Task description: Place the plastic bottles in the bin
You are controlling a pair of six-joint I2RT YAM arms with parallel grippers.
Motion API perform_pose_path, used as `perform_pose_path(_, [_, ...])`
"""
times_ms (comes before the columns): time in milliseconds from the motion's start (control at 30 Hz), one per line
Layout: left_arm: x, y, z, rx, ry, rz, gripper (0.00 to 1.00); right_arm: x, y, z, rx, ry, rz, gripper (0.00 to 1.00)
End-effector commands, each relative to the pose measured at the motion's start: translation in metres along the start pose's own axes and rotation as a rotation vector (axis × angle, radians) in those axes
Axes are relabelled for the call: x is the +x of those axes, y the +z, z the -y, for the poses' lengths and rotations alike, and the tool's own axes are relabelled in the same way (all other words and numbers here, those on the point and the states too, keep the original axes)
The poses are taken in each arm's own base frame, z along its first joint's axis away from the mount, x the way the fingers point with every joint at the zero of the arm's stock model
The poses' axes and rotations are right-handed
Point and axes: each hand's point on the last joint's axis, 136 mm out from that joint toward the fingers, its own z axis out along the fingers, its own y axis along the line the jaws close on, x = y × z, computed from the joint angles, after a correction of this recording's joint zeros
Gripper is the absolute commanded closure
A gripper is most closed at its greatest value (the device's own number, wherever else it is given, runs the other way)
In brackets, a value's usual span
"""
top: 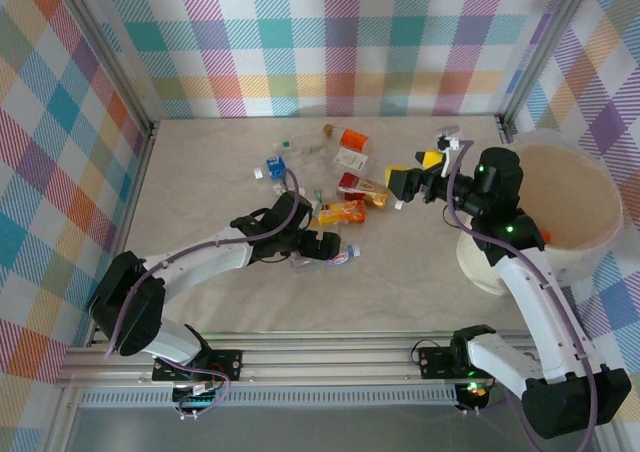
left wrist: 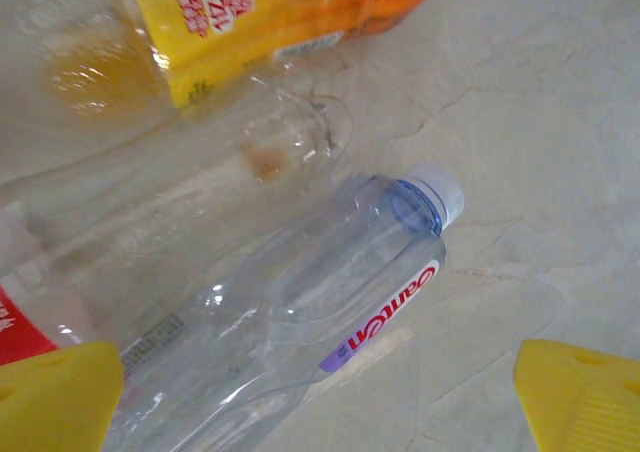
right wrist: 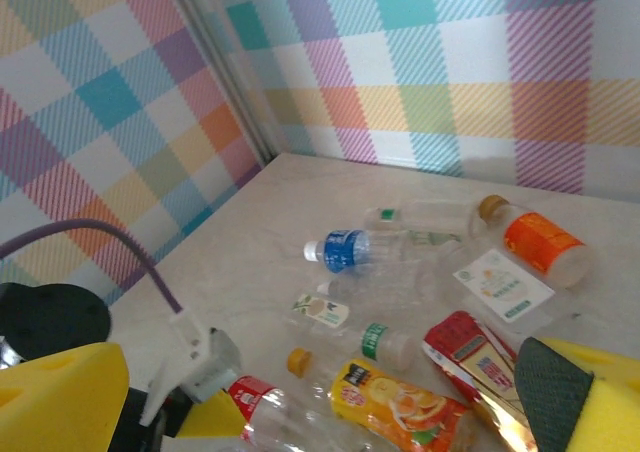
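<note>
**Left arm sits over the Ganten bottle, jaws wide**

Your left gripper [left wrist: 320,412] hangs spread and empty directly above a clear bottle [left wrist: 300,322]. The bottle's long axis runs slantwise across the gap between the 2 yellow fingertips [left wrist: 55,397], with its cap end toward the bin [top: 478,262]. You probably need a wrist turn before closing.

Your right gripper [top: 415,172] is also spread and empty. It hovers over the table, well left of the bin, farther from that bottle.

Red letters on the bottle read "Ganten". The orange bottle [left wrist: 250,22] next to it carries Chinese writing I cannot read.
</note>
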Motion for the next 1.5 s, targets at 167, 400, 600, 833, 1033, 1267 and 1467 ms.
perform_pose_path(167, [0.037, 0.013, 0.004, -0.044, 0.13, -0.107, 0.0, 0.031, 0.013, 0.002, 0.012, 0.056, -0.038, 0.0])
perform_pose_path(400, [0.054, 0.017, 0.018, -0.082, 0.233, -0.185, 0.0, 0.038, 0.014, 0.005, 0.036, 0.045, -0.053, 0.0])
perform_pose_path(600, [0.064, 0.014, 0.012, -0.2, 0.307, -0.21, 0.0, 0.038, 0.017, 0.009, 0.047, 0.038, -0.05, 0.0])
perform_pose_path(833, [0.068, 0.022, -0.022, -0.379, 0.365, -0.211, 0.03, 0.039, 0.02, 0.012, 0.061, 0.036, -0.046, 0.0])
perform_pose_path(1033, [0.078, 0.029, -0.027, -0.391, 0.424, -0.274, 0.08, 0.039, 0.02, 0.017, 0.088, 0.026, -0.044, 0.0])
perform_pose_path(1267, [0.099, 0.029, -0.041, -0.434, 0.426, -0.308, 0.13, 0.045, 0.022, 0.022, 0.101, 0.028, -0.06, 0.0])
perform_pose_path(1467, [0.111, 0.031, -0.048, -0.443, 0.405, -0.316, 0.35, 0.042, 0.025, 0.022, 0.097, 0.033, -0.052, 0.0])
